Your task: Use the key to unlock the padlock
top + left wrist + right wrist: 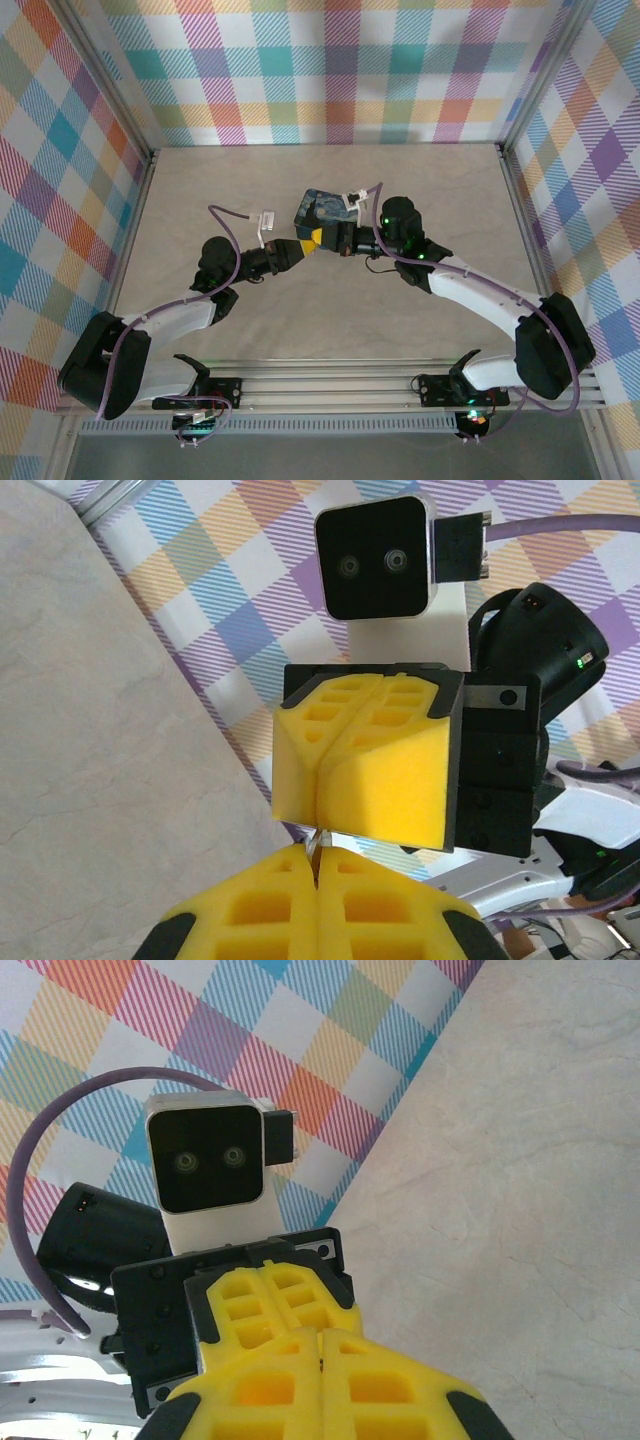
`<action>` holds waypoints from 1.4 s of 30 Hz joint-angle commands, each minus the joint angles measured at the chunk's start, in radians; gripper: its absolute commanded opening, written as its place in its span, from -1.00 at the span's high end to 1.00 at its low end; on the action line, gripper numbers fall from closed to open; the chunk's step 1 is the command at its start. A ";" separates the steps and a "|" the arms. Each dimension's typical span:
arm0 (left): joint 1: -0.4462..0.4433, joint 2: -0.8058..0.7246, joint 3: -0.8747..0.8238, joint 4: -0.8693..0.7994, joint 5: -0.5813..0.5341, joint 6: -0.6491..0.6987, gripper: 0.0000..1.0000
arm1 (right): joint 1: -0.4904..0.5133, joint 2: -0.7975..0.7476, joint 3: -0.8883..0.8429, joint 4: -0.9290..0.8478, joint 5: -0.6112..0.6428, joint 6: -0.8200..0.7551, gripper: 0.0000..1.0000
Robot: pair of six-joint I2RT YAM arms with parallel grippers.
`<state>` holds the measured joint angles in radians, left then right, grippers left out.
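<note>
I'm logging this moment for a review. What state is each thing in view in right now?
left gripper: shut.
right gripper: shut, tip to tip with the left gripper.
metal sliver: sits where the two sets of fingertips meet; cannot tell which gripper holds it.
blue patterned block: resting on the table just behind the grippers.

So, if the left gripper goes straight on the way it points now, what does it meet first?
The right gripper: its shut yellow tips face the left gripper head-on, nearly touching, it seems.
</note>
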<state>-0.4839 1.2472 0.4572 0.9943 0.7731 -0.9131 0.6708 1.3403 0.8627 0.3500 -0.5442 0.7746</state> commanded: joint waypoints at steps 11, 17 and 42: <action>-0.013 -0.247 -0.037 -0.445 -0.108 0.332 1.00 | -0.014 -0.053 0.139 -0.370 0.164 -0.150 0.10; -0.013 -0.361 -0.048 -0.671 -0.218 0.462 1.00 | -0.011 0.091 0.300 -0.644 0.318 -0.141 0.13; -0.013 -0.292 -0.051 -0.904 -0.390 0.616 1.00 | 0.196 0.680 0.640 -0.774 1.060 -0.046 -0.06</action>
<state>-0.4896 0.9394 0.4114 0.0727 0.3908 -0.3202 0.8711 1.9869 1.4544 -0.3824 0.4496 0.7193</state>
